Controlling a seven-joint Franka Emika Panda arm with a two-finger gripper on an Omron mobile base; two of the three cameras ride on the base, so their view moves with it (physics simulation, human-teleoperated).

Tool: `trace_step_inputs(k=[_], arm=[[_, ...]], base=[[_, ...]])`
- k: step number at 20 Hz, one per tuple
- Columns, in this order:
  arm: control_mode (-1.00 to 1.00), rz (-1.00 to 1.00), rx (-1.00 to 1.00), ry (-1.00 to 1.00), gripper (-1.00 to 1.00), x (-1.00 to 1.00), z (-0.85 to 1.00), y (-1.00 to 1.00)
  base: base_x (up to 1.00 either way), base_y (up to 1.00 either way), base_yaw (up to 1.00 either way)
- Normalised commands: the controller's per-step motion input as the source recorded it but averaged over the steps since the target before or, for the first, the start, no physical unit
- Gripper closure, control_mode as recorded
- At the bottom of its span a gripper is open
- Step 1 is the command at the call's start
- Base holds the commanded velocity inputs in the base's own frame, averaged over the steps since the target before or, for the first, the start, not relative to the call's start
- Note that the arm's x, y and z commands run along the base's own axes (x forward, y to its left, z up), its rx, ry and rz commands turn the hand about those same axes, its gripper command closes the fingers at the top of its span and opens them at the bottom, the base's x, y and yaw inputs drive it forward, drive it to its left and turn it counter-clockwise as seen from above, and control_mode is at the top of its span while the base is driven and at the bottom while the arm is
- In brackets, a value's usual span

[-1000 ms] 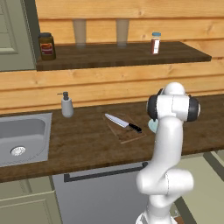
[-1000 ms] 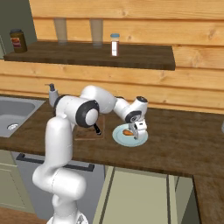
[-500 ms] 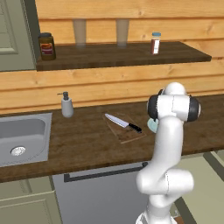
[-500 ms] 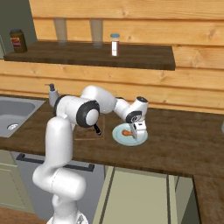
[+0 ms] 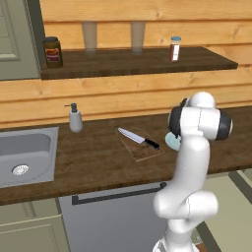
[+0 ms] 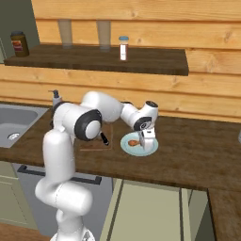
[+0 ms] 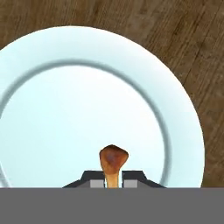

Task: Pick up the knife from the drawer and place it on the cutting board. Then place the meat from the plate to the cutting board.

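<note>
The knife [image 5: 139, 138] lies on the brown cutting board [image 5: 145, 150], silver blade pointing back left, black handle to the right. The pale blue plate [image 6: 148, 149] [image 7: 52, 113] sits on the counter just right of the board. On it rests the small orange-brown meat [image 6: 133, 142] [image 7: 113, 161]. My gripper [image 6: 141, 140] [image 7: 113, 176] reaches down onto the plate, and its two dark fingertips [image 7: 131, 176] are shut on the thin bone end of the meat. The drawer is open below the counter at the right.
A sink [image 5: 24, 153] is set into the counter at the left, with a soap dispenser [image 5: 75, 118] to the right of it. A shelf above carries a dark jar [image 5: 51, 51], two glasses and a small bottle [image 5: 174, 48]. A grey panel with a dark bar handle [image 5: 118, 194] sits under the counter.
The gripper's fingers have closed onto the meat on the plate. The arm has shifted slightly, while the knife and the board have stayed where they were.
</note>
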Motion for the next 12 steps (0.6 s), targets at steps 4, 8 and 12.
trace_step_inputs(k=[4,8,12], arm=[[-1.0,0.0,0.0,0.0,1.0,-0.31,0.59,0.13],[-1.0,0.0,0.0,0.0,1.0,-0.09,0.27,0.43],[-1.0,0.0,0.0,0.03,1.0,0.04,0.07,0.71]], base=[[0.0,0.0,0.0],[0.0,0.0,0.0],[0.0,0.0,0.0]])
